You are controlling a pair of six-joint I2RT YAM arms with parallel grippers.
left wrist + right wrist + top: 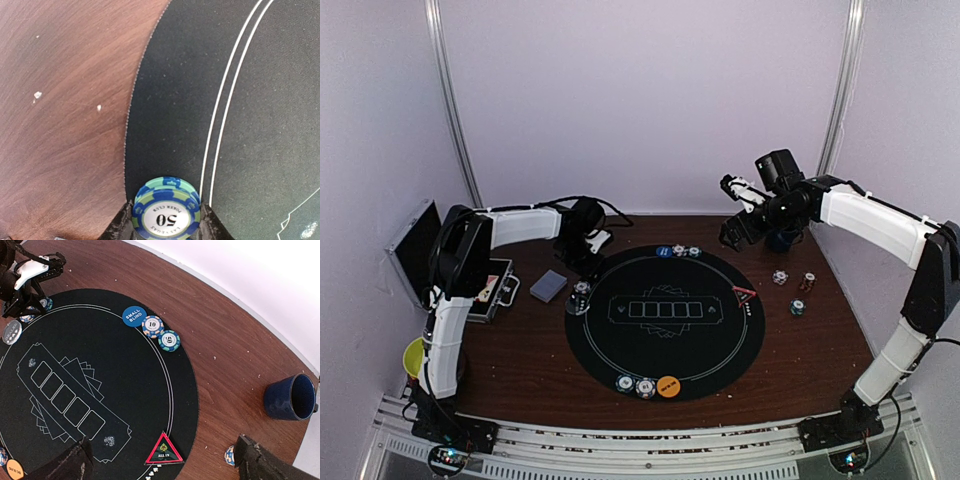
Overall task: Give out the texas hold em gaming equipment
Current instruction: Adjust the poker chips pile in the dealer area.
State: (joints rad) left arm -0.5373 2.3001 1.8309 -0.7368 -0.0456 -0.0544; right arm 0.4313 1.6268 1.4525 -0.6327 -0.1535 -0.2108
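**Left gripper clamped on chips at the mat's left edge; right gripper wide open and empty.**

The left gripper (167,226) was closed tight on a blue-and-green poker chip (166,217) marked 50, with a second chip behind it, just inside the left rim of the round black mat (175,100). The right gripper (733,236) hung with its jaws fully spread, gripping nothing, above the mat's far right edge. A blue button (134,316) lay at the mat's far rim, a red triangle marker (164,451) at its right rim, an orange button (668,385) at its near rim, and the cards (548,286) left of the mat.
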